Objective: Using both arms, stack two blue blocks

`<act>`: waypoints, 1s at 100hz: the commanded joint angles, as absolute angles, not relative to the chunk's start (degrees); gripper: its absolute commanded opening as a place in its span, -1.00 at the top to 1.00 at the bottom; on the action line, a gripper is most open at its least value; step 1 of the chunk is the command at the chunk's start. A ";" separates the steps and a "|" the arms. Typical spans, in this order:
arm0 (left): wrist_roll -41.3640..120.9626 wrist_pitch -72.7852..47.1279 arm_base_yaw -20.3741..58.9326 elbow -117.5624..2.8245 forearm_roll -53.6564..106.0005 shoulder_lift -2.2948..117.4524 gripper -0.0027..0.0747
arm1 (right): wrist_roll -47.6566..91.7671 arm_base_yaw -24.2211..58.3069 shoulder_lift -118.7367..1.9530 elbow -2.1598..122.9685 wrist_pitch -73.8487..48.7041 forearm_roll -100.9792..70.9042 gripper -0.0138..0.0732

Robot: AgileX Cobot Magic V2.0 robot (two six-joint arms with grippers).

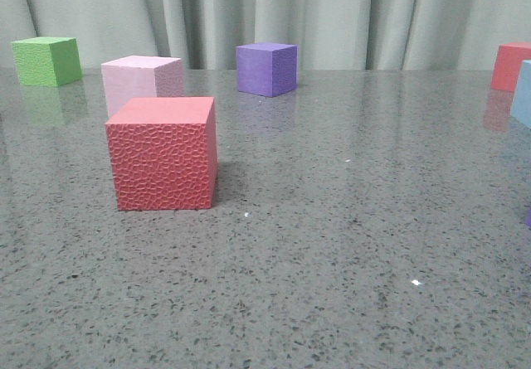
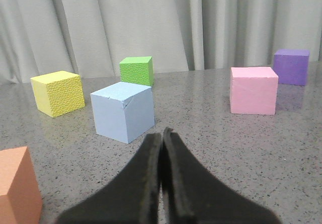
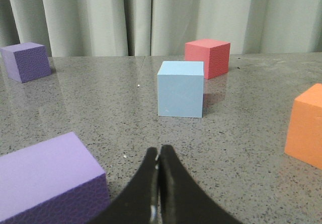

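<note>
A sky-blue block with a nicked top edge [image 2: 123, 110] stands on the table just beyond my left gripper [image 2: 162, 132], which is shut and empty. A second sky-blue block [image 3: 181, 88] stands ahead of my right gripper [image 3: 158, 149], also shut and empty, with bare table between them. In the front view only a sliver of one blue block [image 1: 523, 94] shows at the right edge; neither gripper shows there.
Front view: large red textured cube [image 1: 162, 153], pink cube [image 1: 141, 80], green cube [image 1: 46, 60], purple cube [image 1: 266, 68], red cube [image 1: 511, 66]. Near my left gripper: yellow cube [image 2: 58, 93], orange cube [image 2: 17, 189], pink cube [image 2: 253, 89]. Near my right gripper: purple cube [image 3: 48, 181], orange cube [image 3: 306, 126].
</note>
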State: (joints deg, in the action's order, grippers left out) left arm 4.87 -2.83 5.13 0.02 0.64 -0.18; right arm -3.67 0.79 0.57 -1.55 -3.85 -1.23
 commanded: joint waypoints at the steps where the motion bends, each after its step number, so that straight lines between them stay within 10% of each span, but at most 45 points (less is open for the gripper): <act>1: 4.35 1.90 4.93 2.33 0.68 -2.04 0.98 | -3.19 0.50 2.07 -0.62 0.88 -1.08 0.84; 100: 4.35 4.60 4.93 1.86 0.94 -2.04 0.98 | -3.19 0.53 2.07 -0.52 4.27 -1.03 0.84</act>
State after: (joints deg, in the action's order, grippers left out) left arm 4.87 -1.32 5.13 0.02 0.64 -0.18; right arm -3.67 0.79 0.57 -1.55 -2.33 -1.23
